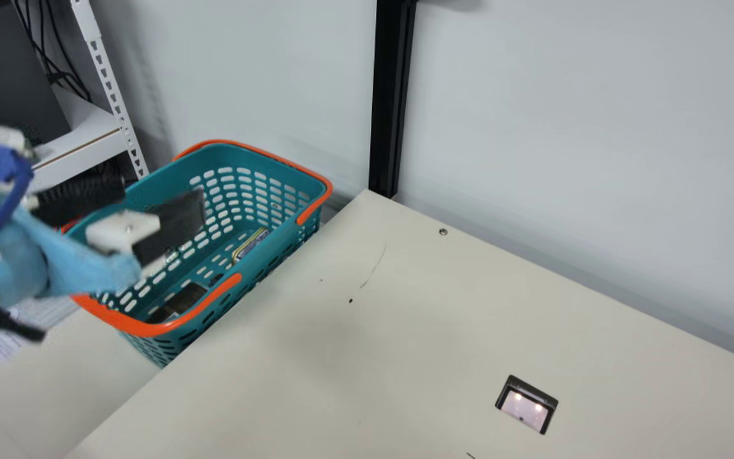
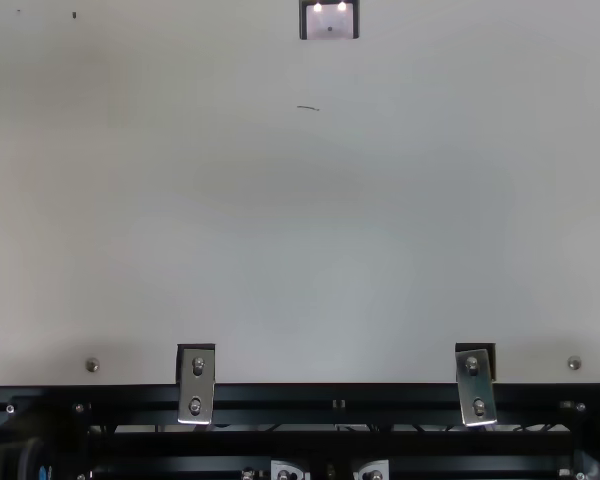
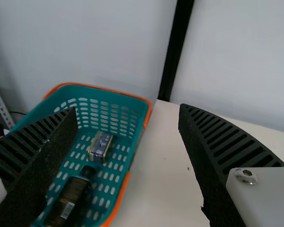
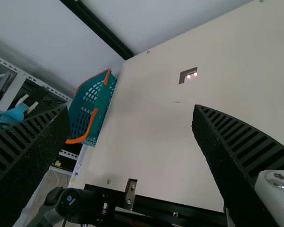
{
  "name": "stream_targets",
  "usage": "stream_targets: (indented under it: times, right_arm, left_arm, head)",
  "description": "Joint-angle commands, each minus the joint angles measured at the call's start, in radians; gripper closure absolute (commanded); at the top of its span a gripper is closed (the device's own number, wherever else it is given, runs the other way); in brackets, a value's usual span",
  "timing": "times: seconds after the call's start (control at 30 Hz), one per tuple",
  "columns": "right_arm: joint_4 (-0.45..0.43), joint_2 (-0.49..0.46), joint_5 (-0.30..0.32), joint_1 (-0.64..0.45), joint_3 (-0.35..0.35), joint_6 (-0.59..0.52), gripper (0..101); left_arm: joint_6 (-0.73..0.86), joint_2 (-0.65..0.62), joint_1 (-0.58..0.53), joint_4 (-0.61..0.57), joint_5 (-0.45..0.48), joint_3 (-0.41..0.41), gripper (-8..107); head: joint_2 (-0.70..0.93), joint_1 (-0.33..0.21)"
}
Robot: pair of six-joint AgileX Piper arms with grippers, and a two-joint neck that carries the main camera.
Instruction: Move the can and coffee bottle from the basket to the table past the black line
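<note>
Can (image 3: pixel 100 146) and coffee bottle (image 3: pixel 67 201), one each, lie in one basket (image 1: pixel 278 243).

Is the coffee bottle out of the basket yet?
No, the coffee bottle lies inside the basket, near the can.

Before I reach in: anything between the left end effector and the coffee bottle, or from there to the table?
Nothing visible between the left end effector and the bottle. The basket wall stands between bottle and table.
</note>
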Motion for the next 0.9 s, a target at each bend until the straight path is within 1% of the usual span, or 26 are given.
stream_targets:
  times: [0.0, 0.17, 0.37, 0.5, 0.73, 0.87]
  right_arm:
    - [0.0, 0.0, 0.0, 0.0, 0.0, 0.0, 0]
    - [0.0, 0.0, 0.0, 0.0, 0.0, 0.0, 0]
    - [0.0, 0.0, 0.0, 0.0, 0.0, 0.0, 0]
    - [0.0, 0.0, 0.0, 0.0, 0.0, 0.0, 0]
    - [0.0, 0.0, 0.0, 0.0, 0.0, 0.0, 0]
    - [0.0, 0.0, 0.0, 0.0, 0.0, 0.0, 0]
  left_arm:
    - [0.021, 0.13, 0.052, -0.013, -0.003, -0.075, 9]
    - [0.127, 0.298, 0.144, -0.082, -0.001, -0.189, 9]
    - [0.318, 0.479, 0.251, -0.184, 0.02, -0.32, 9]
    - [0.442, 0.578, 0.306, -0.242, 0.045, -0.396, 9]
    - [0.647, 0.723, 0.371, -0.374, 0.145, -0.507, 9]
    - [0.732, 0.792, 0.402, -0.407, 0.195, -0.545, 9]
  head:
    - [0.012, -0.027]
    - [0.012, -0.027]
    - [0.012, -0.027]
    - [0.012, -0.027]
    - [0.012, -0.027]
    - [0.012, -0.027]
